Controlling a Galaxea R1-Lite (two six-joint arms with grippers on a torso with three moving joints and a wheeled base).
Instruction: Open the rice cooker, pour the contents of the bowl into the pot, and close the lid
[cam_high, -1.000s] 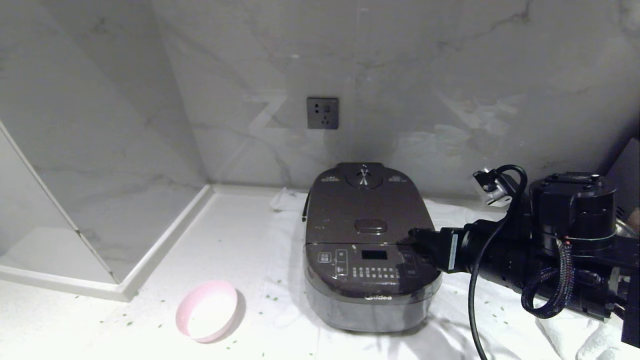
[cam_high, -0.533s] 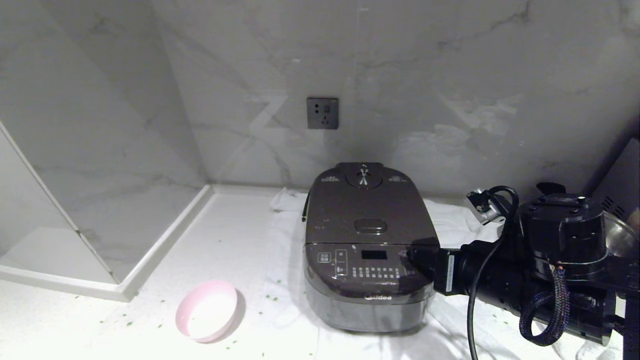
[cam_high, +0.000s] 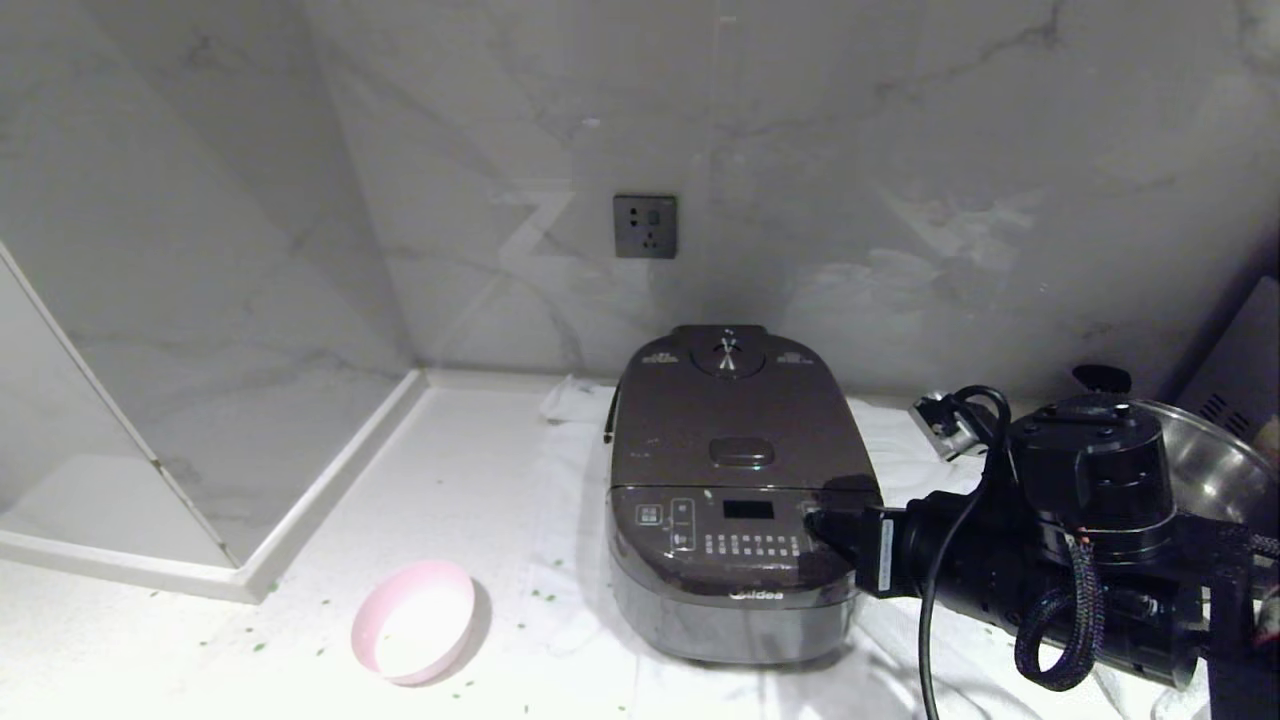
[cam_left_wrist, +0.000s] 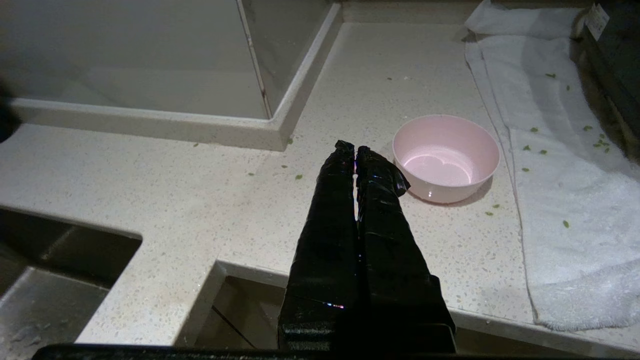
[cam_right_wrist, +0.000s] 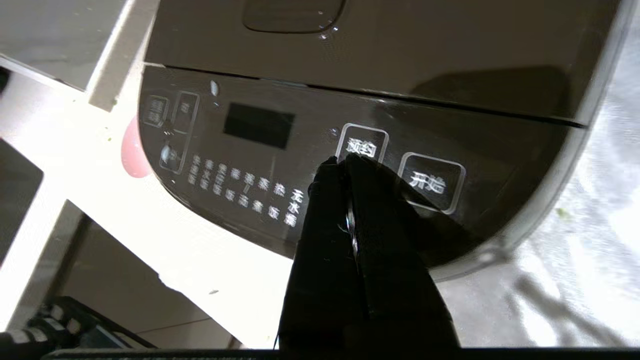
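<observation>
The right gripper (cam_high: 818, 522), fingers together, is sliding down off the shut lid (cam_high: 735, 420) onto the rice cooker (cam_high: 740, 560)'s front panel. The bowl (cam_high: 413, 620) is sitting empty near the worktop's front edge, and the task is still under way.

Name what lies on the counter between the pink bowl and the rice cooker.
Head view: white towel edge, scattered green bits between bowl and rice cooker.

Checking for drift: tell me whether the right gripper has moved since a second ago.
Yes. Measured against the rice cooker, which has stayed put, the right gripper has slid from beside the lid's front edge down toward the near side, and is now over the button panel.
</observation>
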